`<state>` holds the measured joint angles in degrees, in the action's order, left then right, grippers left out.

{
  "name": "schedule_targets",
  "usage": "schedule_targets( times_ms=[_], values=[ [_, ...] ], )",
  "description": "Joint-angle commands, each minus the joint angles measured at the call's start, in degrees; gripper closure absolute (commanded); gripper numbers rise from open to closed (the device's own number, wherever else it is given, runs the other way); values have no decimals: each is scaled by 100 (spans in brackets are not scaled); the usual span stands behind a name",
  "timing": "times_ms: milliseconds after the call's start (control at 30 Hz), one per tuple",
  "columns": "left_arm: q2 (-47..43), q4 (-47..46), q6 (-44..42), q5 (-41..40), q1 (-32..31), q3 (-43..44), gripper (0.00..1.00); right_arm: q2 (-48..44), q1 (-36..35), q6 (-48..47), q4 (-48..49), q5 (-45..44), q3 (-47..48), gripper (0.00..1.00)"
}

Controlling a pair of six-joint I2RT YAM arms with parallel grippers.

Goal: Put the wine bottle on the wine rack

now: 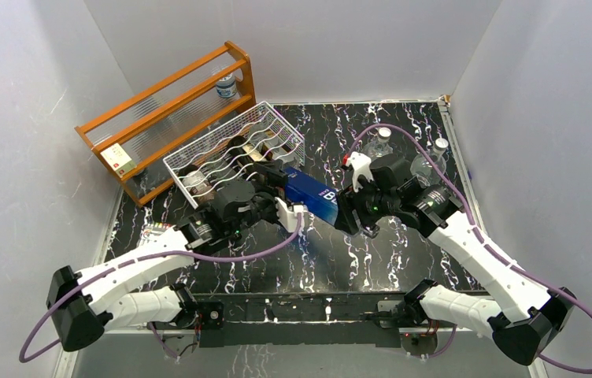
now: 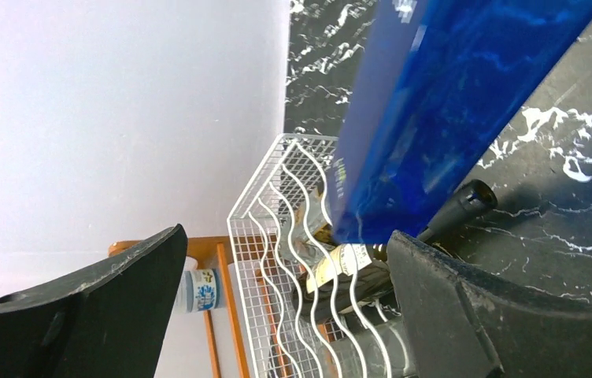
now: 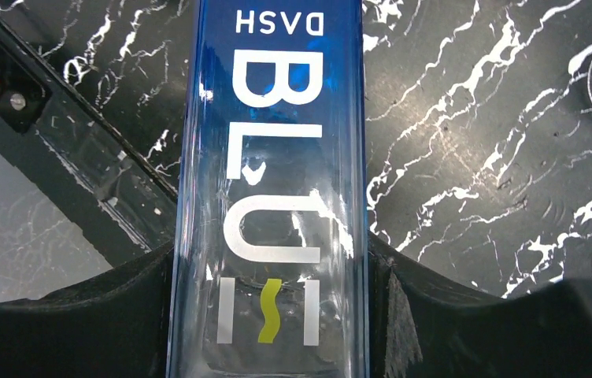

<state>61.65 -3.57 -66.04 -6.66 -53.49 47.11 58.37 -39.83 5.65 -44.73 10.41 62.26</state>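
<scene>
My right tool [image 3: 269,315] pinches the blue wine bottle [image 1: 314,197] across its body, with the fingers [image 3: 80,315] pressed against both sides. It holds the bottle over the black marbled tabletop [image 1: 316,260] in the middle of the top view. My left tool [image 2: 285,307] is spread wide, and the bottle's end shows between its fingers. I cannot tell whether they touch the glass. The white wire wine rack [image 1: 234,153] sits just up and left of the bottle, with dark bottles [image 1: 197,183] lying in its cradles. An orange wooden shelf [image 1: 167,102] stands beyond it at upper left.
</scene>
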Motion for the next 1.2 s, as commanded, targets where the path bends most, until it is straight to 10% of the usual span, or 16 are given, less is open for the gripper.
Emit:
schedule_targets(
  times_ms=[0, 533, 1167],
  values=[
    [-475, 230, 566, -18, -32, 293, 2, -184, 23, -15, 1103, 21, 436, 100],
    [-960, 1474, 5877, -1750, -37, 1898, 2, -64, 21, 254, 3495, -649, 145, 100],
    [-2138, 2423, 7092, -2286, -33, 1530, 2, 2243, 21, -17, 6127, -1058, 360, 100]
  ],
)
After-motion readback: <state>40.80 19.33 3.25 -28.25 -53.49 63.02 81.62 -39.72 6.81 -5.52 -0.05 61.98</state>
